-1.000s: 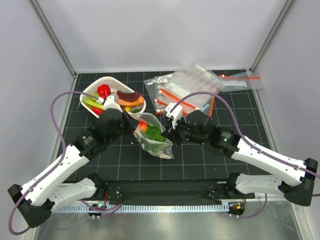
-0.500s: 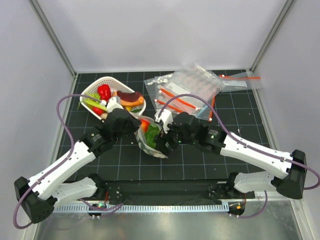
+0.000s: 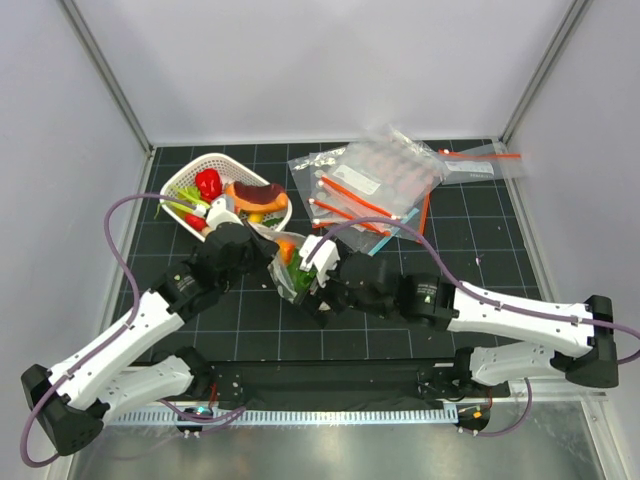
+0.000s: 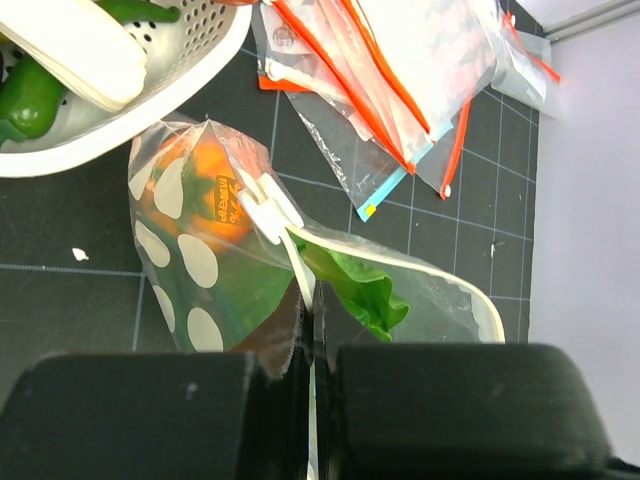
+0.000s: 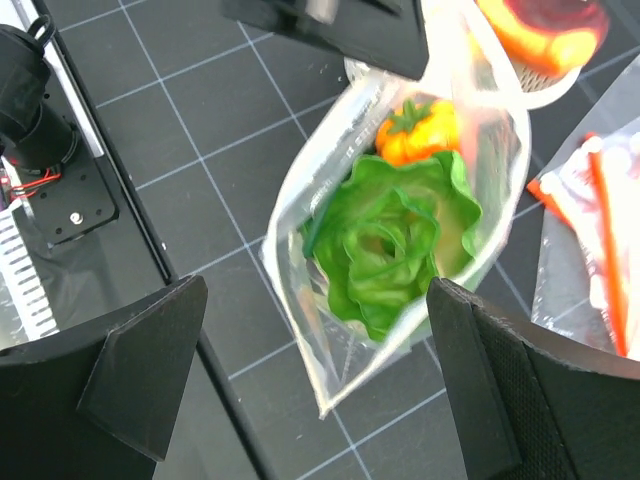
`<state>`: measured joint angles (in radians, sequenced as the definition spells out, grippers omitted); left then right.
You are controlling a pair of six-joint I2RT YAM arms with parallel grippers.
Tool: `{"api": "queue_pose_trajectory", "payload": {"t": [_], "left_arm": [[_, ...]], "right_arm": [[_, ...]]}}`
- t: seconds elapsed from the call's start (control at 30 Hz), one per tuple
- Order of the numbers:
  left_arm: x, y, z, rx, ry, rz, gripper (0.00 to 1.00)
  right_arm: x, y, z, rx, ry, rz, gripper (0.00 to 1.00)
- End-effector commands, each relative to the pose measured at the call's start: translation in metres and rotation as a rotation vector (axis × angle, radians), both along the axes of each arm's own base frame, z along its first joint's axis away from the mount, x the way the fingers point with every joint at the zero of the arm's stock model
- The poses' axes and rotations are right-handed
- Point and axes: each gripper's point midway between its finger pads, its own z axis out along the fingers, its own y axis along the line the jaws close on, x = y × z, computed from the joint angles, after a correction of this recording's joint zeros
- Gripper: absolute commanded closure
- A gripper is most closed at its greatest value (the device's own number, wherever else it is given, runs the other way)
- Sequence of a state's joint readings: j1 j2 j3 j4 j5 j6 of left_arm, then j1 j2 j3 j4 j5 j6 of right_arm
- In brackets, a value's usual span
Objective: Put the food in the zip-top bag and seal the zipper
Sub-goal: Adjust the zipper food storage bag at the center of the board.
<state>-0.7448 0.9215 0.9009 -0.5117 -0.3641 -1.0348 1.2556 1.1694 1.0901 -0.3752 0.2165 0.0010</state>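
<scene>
The fingers (image 4: 470, 410) of the left gripper (image 4: 312, 385) are pressed together, with the pale zipper (image 4: 300, 285) edge of the zip-top bag (image 4: 195, 275) pinched between them. The fingers (image 5: 140, 375) of the right gripper (image 5: 315, 292) stand wide apart and hold nothing. The bag lies beyond and between them, with no contact visible.

Left wrist view: the bag extends away from the closed fingers. Its mouth rim curves off to the right of them and stands open, so the zipper is not pressed shut there. The lettuce head (image 4: 360, 290) sits inside the bag, just beyond the fingertips to the right. The orange-red piece (image 4: 205, 195) sits inside further out, to the left. A white basket (image 4: 170, 85) lies beyond the bag on the left, and plain bags (image 4: 400, 70) with red-orange strips lie beyond it on the right.

Right wrist view: this camera looks straight into the bag mouth, which the left wrist view shows only edge-on. The lettuce head is centred between the open fingers, with the orange-red piece just beyond it.

Top view: both grippers meet at the bag. The arms cover most of it, so neither finger state can be read there.
</scene>
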Motion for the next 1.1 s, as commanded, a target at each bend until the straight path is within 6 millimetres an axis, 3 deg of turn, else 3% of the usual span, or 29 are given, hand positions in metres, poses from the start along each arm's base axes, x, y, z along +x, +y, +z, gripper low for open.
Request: {"api": "queue_pose_trajectory", "payload": {"t": [0.0,0.17,0.3,0.43,0.53,0.63,0.67,0.7,0.8,0.83,0.9,1.0,1.03,1.07], "left_arm": [[0.004,-0.008,0.018,-0.043,-0.056,-0.025,0.99],[0.001,-0.007,0.021,-0.052,-0.059,-0.032,0.99],[-0.001,-0.006,0.023,-0.058,-0.065,-0.033,1.00],[-0.001,-0.006,0.024,-0.057,-0.067,-0.036,0.99],[-0.001,-0.006,0.023,-0.051,-0.066,-0.040,0.97],[-0.002,-0.010,0.022,-0.043,-0.066,-0.065,0.88],[-0.002,-0.010,0.024,-0.040,-0.069,-0.073,0.81],[-0.002,-0.009,0.025,-0.022,-0.080,-0.085,0.77],[-0.002,-0.008,0.032,0.007,-0.123,-0.106,0.62],[-0.004,-0.011,0.035,0.037,-0.155,-0.159,0.53],[-0.008,-0.015,0.047,0.044,-0.233,-0.231,0.44],[-0.016,-0.012,0.055,0.065,-0.311,-0.281,0.20],[-0.016,-0.008,0.055,0.066,-0.322,-0.266,0.02],[-0.017,0.000,0.060,0.058,-0.348,-0.238,0.00]], "right_arm": [[0.004,0.013,0.031,0.040,-0.128,-0.041,0.00],[-0.005,0.035,0.025,-0.028,-0.198,-0.005,0.06],[0.001,0.049,0.006,-0.097,-0.207,-0.021,0.20],[0.008,0.050,-0.001,-0.125,-0.218,-0.054,0.34],[0.012,0.045,-0.003,-0.133,-0.225,-0.076,0.49],[0.017,0.038,-0.003,-0.125,-0.206,-0.103,0.78],[0.018,0.035,-0.004,-0.122,-0.198,-0.110,0.94],[0.021,0.032,-0.002,-0.105,-0.180,-0.127,0.99],[0.026,0.017,0.005,-0.052,-0.136,-0.138,0.99],[0.025,0.011,0.004,-0.036,-0.115,-0.140,0.99],[0.029,-0.003,0.017,0.028,-0.084,-0.140,0.99],[0.035,-0.021,0.025,0.100,-0.015,-0.136,0.99],[0.036,-0.026,0.023,0.099,0.006,-0.135,0.99],[0.039,-0.033,0.027,0.120,0.020,-0.143,0.99]]}}
